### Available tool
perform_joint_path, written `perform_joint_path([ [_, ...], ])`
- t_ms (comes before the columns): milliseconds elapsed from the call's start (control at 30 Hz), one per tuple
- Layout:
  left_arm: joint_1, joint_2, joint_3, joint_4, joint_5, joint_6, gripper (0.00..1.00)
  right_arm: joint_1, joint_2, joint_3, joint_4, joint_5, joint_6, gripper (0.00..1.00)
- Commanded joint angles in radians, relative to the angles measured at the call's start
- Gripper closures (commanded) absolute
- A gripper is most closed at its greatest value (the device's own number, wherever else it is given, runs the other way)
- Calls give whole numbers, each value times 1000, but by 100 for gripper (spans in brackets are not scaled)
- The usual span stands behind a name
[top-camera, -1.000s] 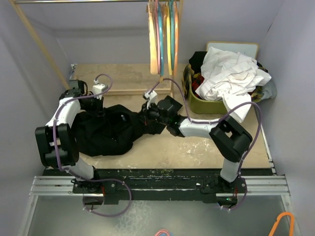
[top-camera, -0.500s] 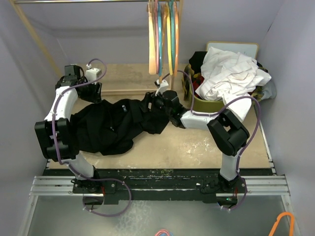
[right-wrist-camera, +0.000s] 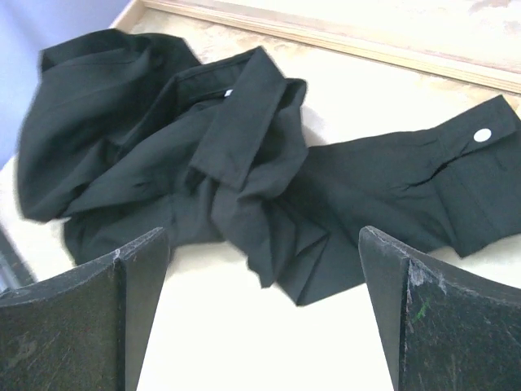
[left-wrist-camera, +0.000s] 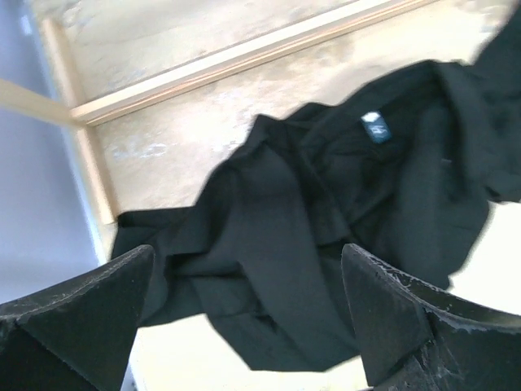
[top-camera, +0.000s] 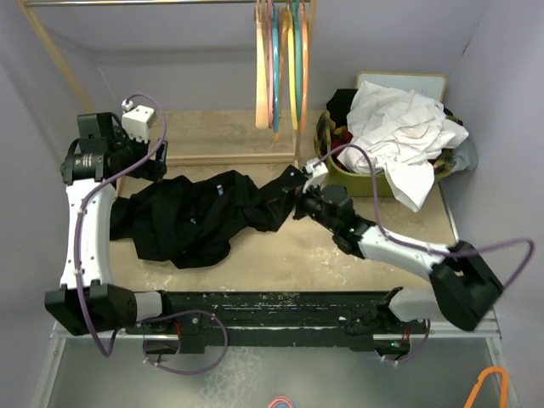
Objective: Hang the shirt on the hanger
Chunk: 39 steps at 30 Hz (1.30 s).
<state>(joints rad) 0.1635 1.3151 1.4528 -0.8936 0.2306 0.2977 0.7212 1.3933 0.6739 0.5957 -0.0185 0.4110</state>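
Both my jaws stand wide, empty; the shirt [left-wrist-camera: 309,244] below them is soft and limp (light too): I would pinch the collar [left-wrist-camera: 352,122].

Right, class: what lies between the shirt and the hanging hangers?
In the top view, a wooden rail crosses the table between the shirt and the hangers.

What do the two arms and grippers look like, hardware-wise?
Left arm and right arm: white links, black joint housings, a lilac cable looped along each. A white camera block sits at the wrist. The fingers are matte black, wedge-shaped, scuffed at the edges.
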Motion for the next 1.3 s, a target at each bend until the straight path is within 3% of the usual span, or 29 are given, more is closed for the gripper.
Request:
perform_joint_path([
  [0, 2, -79, 35, -143, 265, -51, 1, 66, -260, -69, -64, -12, -68, 0],
  [133, -4, -80, -20, -150, 391, -125, 1, 156, -449, 73, -328, 51, -257, 6],
  [233, -43, -140, -110, -9, 238, -263, 1, 156, -478, 299, -500, 123, -306, 27],
  [333, -71, -127, -130, 22, 131, -331, 1, 156, -415, 537, -582, 120, -300, 47],
  [367, -71, -119, -133, 21, 125, -341, 1, 157, -374, 629, -614, 132, -281, 48],
  [433, -71, -115, -144, 33, 130, -354, 1, 158, -277, 814, -693, 184, -230, 39],
  [600, -61, -142, -185, 63, 128, -364, 1, 159, -38, 1227, -845, 250, -156, 41],
  [867, -44, -185, -223, 77, 48, -390, 1, 159, 344, 1728, -974, 307, -127, 46],
  [1000, -41, -187, -227, 76, 21, -396, 1, 160, 440, 1849, -992, 397, -144, 46],
  [1267, -41, -194, -243, 91, 39, -387, 1, 158, 487, 1843, -1000, 511, -186, 47],
])
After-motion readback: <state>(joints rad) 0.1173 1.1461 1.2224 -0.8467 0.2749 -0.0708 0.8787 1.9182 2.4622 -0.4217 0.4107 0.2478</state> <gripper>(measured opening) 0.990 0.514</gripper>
